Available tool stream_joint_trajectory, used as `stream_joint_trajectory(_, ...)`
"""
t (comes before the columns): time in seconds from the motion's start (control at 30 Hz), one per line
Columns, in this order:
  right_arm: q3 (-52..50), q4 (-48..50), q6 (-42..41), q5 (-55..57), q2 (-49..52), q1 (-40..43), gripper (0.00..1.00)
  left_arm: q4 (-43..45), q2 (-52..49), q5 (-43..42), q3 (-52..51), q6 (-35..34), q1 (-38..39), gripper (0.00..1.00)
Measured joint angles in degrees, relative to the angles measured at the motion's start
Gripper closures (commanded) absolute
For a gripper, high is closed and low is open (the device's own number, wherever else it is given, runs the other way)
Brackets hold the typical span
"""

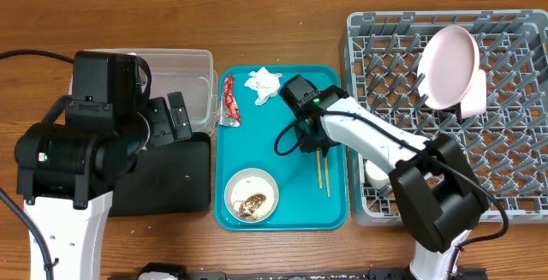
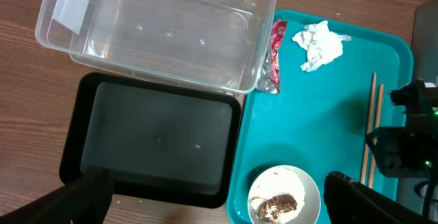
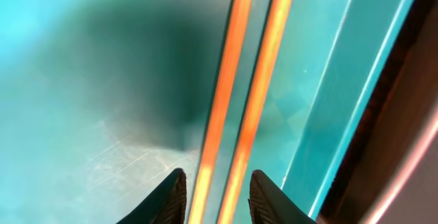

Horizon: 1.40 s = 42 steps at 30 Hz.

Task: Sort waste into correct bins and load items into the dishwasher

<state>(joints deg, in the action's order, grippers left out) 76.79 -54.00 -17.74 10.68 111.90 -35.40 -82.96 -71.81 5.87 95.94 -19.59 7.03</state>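
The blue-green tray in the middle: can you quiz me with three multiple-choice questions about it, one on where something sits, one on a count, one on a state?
1. Where on the tray is the bowl with food scraps?
A) at the end opposite the tissue
B) touching the tissue
C) half off the edge

2. How many chopsticks lie on it?
A) one
B) two
C) four

3. The right gripper above them is:
A) shut on one stick
B) carrying a spoon
C) open, one finger on either side of them

Answers:
1. A, the overhead view shows bowl and tissue at opposite ends.
2. B, two sticks lie side by side.
3. C, the wrist view shows both sticks between the parted fingers.
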Motion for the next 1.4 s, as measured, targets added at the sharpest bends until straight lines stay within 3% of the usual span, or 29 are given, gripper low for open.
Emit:
stream_joint_trajectory(0.17,-0.04,0.57,1.01,-0.22,-0.11,0.00,0.79,0.00,0.00,0.00,0.00,-0.02,0.00,0.00)
stream_joint_trajectory(0.5,-4.24,5.05,1.29,-0.35,-0.02,0.00,0.79,0.02,0.00,-0.02,0.00,0.00,0.00,0.00)
stream_joint_trajectory(0.7,-4.81,5.55,2.16,-0.15,-0.04,-0.26,0.96,0.02,0.00,0.00,0.00,-0.02,0.00,0.00)
stream_joint_trajectory(1.07,-1.46,-0.07,0.31,-0.13,-1.05,-1.03,0.96,0.00,0.00,0.00,0.00,-0.02,0.00,0.00)
stream_joint_trajectory(1.4,8.00,0.04,0.92,3.69,-19.54,3.56,0.96,0.00,0.00,-0.02,0.00,0.00,0.00,0.00)
